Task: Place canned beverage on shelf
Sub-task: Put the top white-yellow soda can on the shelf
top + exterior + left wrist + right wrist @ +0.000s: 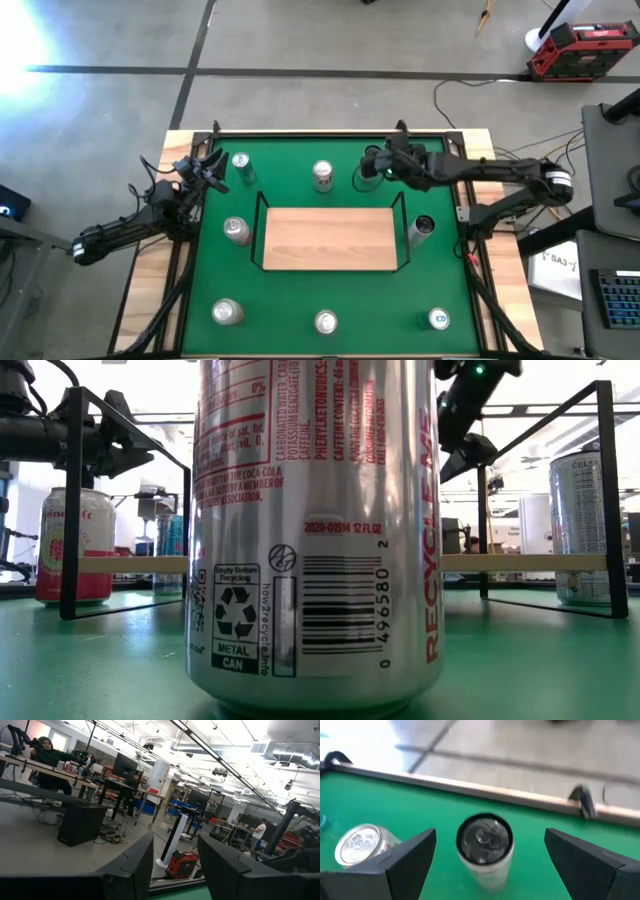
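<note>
The shelf (330,238) is a light-wood board with a black wire rail, lying in the middle of the green table. My right gripper (374,166) is open above the table's far side, over a white can with a dark top (366,178) that stands upright on the felt. In the right wrist view the can (485,847) shows ahead, between my gripper's (490,837) two fingers, and no finger touches it. A silver can (322,176) stands just left of it. My left gripper (212,168) is open and empty at the far left, near another can (241,166).
Other cans stand around the shelf: at its left (236,230), at its right (422,228), and three along the near edge (227,312), (326,322), (438,319). The middle one fills the low view (315,530). A black frame (300,132) edges the table.
</note>
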